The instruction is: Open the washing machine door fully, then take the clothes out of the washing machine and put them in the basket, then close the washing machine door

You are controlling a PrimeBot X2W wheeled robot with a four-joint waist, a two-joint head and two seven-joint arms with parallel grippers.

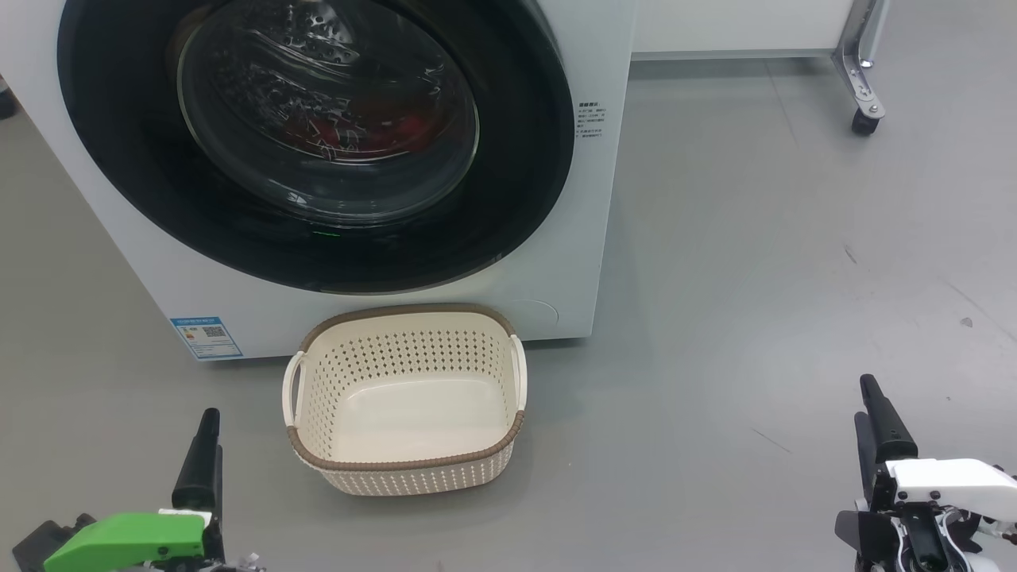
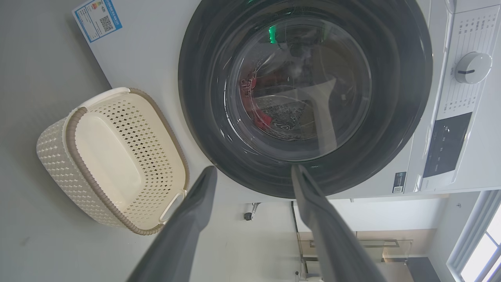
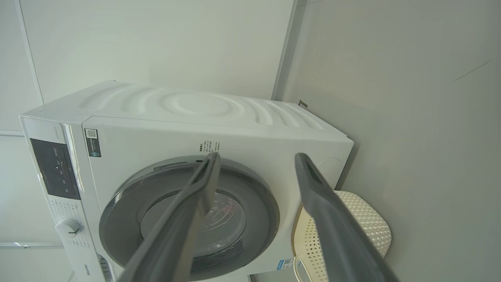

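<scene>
Head view cuts the washing machine (image 1: 572, 262) off above its port, so the controls lie outside the frame. The washing machine door (image 1: 524, 183) sits shut, flush with the white front. Through its glass bowl the clothes (image 1: 409, 127) show only as red patches low in the drum, broken by glare; stripes and lettering cannot be made out. The basket (image 1: 401, 479) stands on the grey floor (image 1: 755, 318) just in front of the machine, below the door's lower edge, with its bare cream bottom in sight. Whether it touches the front panel cannot be told. Two dark, overlapping fingers of the left claw (image 2: 254, 169) rise at the lower left of this view. At the lower right, the fingers of the right claw (image 3: 258, 156) overlap, so their spacing is unclear from here. A metal leg on a caster (image 1: 866, 119) is cropped at the top right.

Left wrist view settles the left claw: its fingers are spread, with nothing between them, and the door's black rim lies beyond the tips. It also shows the dial (image 2: 473, 67), the dark display panel (image 2: 446, 143) and the blue label (image 2: 98, 19).

Right wrist view shows the right claw likewise spread and holding nothing. It adds the machine's rippled top, while one finger hides part of the basket.
</scene>
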